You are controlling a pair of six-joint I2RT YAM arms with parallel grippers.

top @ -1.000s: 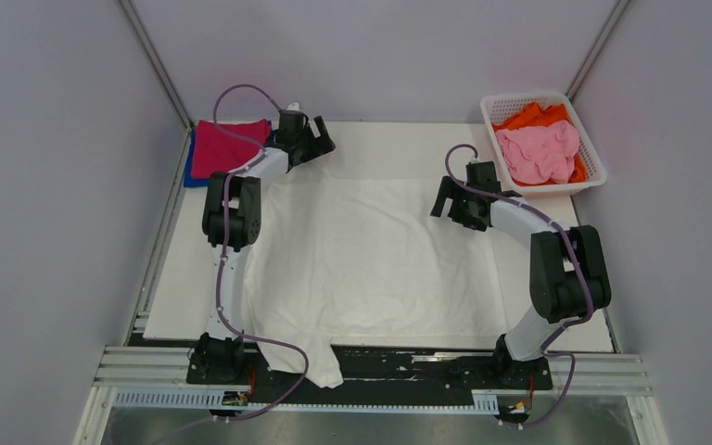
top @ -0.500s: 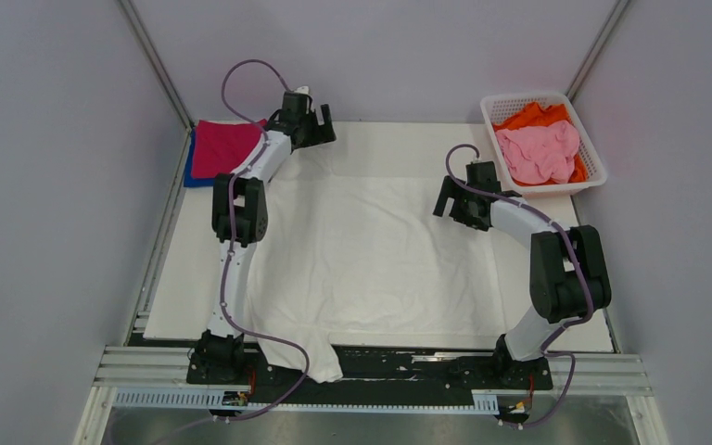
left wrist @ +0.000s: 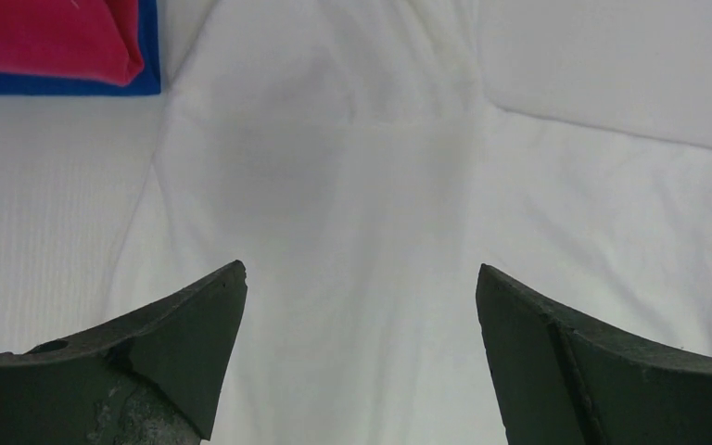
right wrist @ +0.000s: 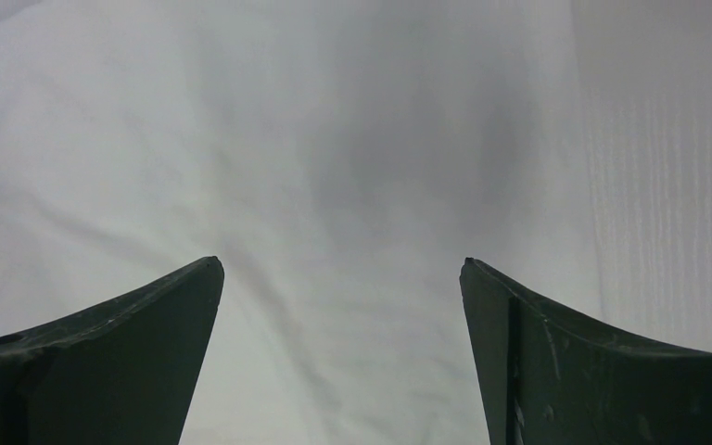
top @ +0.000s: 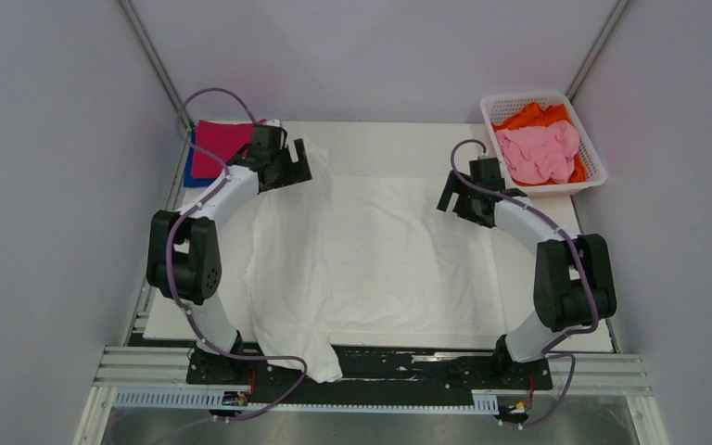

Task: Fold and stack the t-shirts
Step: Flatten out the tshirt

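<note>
**White tee spread flat, both claws wide above it**

The large white t-shirt lay opened out over the middle of the table. It covered most of the surface and showed only white cloth with soft creases and a few fold lines. One part of it drooped over the near edge between the arm bases. At the far left corner a folded magenta t-shirt sat on top of a blue t-shirt, whose edge peeked out beneath it. The stack sat just beside the white tee. A pink t-shirt lay crumpled over an orange t-shirt in the white basket at the far right corner.

The left arm bent its elbow out toward the table's left side and reached forward. The left gripper hung over the white tee's far left part, near the magenta and blue stack. Its fingers were spread wide with only cloth below them and nothing caught between. The right arm bowed its elbow out to the right and arched inward. The right gripper pointed down at the tee's far right edge, where cloth met bare table. It was also fully spread and empty.
</note>
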